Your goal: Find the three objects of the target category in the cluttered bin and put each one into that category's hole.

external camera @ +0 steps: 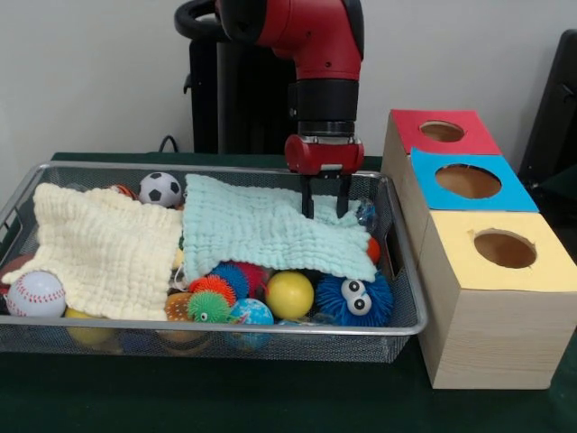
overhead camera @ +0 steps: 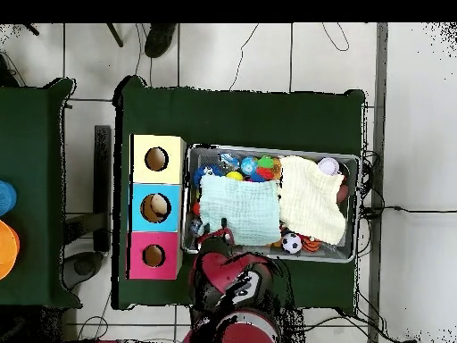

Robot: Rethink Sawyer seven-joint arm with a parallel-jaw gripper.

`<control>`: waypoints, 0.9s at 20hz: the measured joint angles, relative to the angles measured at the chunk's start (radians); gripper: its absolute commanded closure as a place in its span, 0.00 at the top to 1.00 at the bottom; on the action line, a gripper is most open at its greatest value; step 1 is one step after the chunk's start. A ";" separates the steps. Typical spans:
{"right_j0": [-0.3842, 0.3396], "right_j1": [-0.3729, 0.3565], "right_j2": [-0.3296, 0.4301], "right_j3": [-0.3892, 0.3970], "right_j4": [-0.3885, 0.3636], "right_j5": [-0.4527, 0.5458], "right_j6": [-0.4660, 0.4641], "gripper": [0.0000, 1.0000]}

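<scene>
The silver wire-mesh bin point(external camera: 225, 327) sits on the green table and also shows in the overhead view point(overhead camera: 268, 149). A mint cloth point(external camera: 261, 225) and a pale yellow cloth point(external camera: 104, 248) cover much of its contents. My gripper point(external camera: 325, 206) hangs open over the mint cloth's far right part, fingertips at the cloth's surface. In the overhead view the gripper shows at the mint cloth's edge. The red-topped box's hole point(external camera: 442, 132) lies to the right of the bin, farthest from the camera; it also shows in the overhead view point(overhead camera: 153, 256).
Uncovered in the bin are a soccer ball point(external camera: 160, 188), a baseball point(external camera: 36, 293), a yellow ball point(external camera: 289, 294), a blue spiky ball with eyes point(external camera: 356, 299) and several other balls. A blue-topped box point(external camera: 469, 180) and a yellow-topped box point(external camera: 505, 248) stand beside the red one.
</scene>
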 measured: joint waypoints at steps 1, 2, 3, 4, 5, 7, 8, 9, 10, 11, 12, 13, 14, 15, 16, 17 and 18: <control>0.005 0.008 -0.004 -0.003 0.005 -0.002 0.000 1.00; 0.008 0.013 -0.007 -0.005 0.007 -0.004 0.000 1.00; 0.011 0.024 -0.016 -0.009 0.013 -0.015 0.000 1.00; 0.011 0.027 -0.018 -0.010 0.013 -0.020 0.000 1.00; 0.011 0.029 -0.020 -0.011 0.013 -0.025 0.000 1.00; 0.011 0.035 -0.023 -0.012 0.013 -0.036 0.000 1.00; 0.011 0.039 -0.024 -0.013 0.013 -0.042 0.000 1.00; 0.010 0.041 -0.024 -0.014 0.013 -0.047 0.000 1.00; 0.009 0.043 -0.025 -0.014 0.013 -0.052 0.000 1.00; 0.007 0.044 -0.025 -0.014 0.013 -0.057 0.000 1.00; 0.005 0.045 -0.025 -0.014 0.013 -0.060 0.000 1.00; 0.003 0.046 -0.024 -0.014 0.013 -0.062 0.000 1.00; 0.002 0.046 -0.024 -0.014 0.013 -0.063 0.000 1.00; -0.001 0.046 -0.024 -0.014 0.013 -0.062 0.000 1.00; -0.003 0.047 -0.024 -0.014 0.013 -0.063 0.000 1.00; -0.006 0.047 -0.024 -0.014 0.013 -0.063 0.000 1.00; -0.010 0.047 -0.022 -0.014 0.013 -0.062 0.000 1.00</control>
